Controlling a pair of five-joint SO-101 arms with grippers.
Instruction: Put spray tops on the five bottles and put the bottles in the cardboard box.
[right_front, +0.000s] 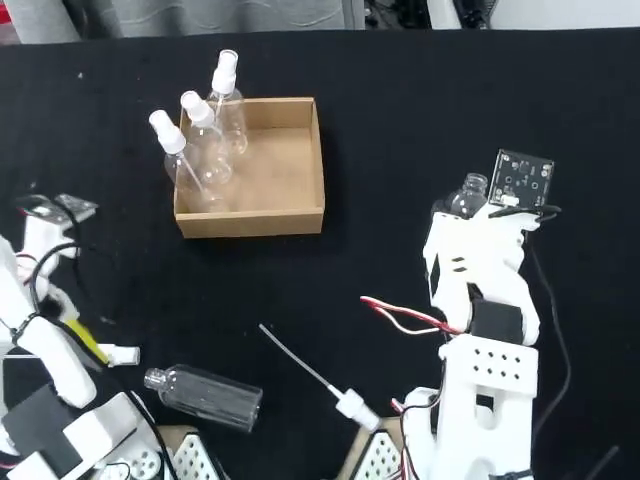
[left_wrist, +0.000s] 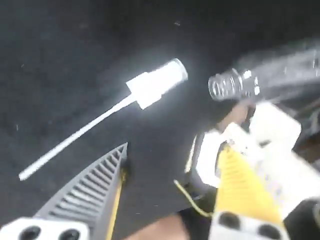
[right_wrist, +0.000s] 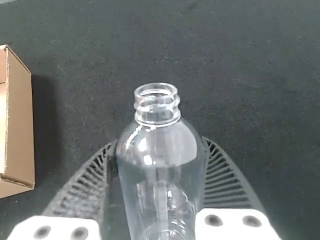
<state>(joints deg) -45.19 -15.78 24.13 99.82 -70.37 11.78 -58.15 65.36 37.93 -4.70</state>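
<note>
Right gripper (right_wrist: 160, 145) pinching capless bottle (right_wrist: 157, 165), right of box (right_front: 300, 215). Left gripper (left_wrist: 172, 150) spread wide. Three capped bottles (right_front: 205, 135) inside box, left side. Another bottle (right_front: 205, 395), two spray tops (right_front: 352, 404) lying on table (right_front: 450, 100) in front of box.
</note>
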